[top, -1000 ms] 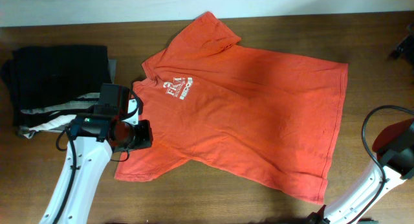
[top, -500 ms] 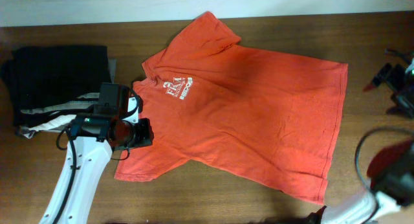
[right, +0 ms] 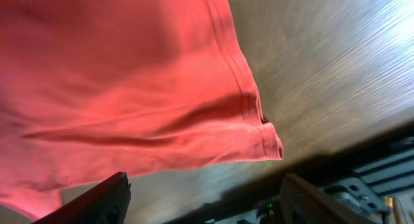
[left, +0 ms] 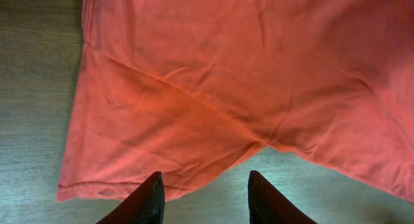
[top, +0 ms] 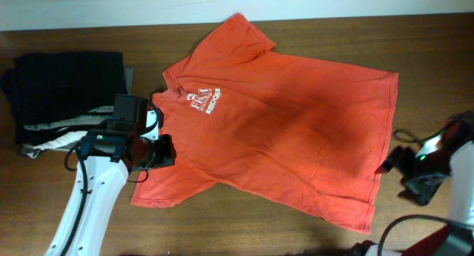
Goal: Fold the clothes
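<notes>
T-shirt (top: 296, 130): orange-red, spread flat mid-frame, logo (top: 201, 102) up, lightly wrinkled. Left gripper (left: 204, 185): I see its fingers moderately parted over the lower-left sleeve, gripping nothing. Right gripper (right: 207, 198): spread wide beside the right hem, empty.

This looks to me like a robotics lab bench rather than a home, though I see little of the room. There is a bare brown wood-grain tabletop (top: 333, 34), a plain pale wall (top: 111, 8) along the frame's top edge, my white tubular left arm (top: 85, 211) at lower left, and a loose black cable (top: 404, 132) at far right.
</notes>
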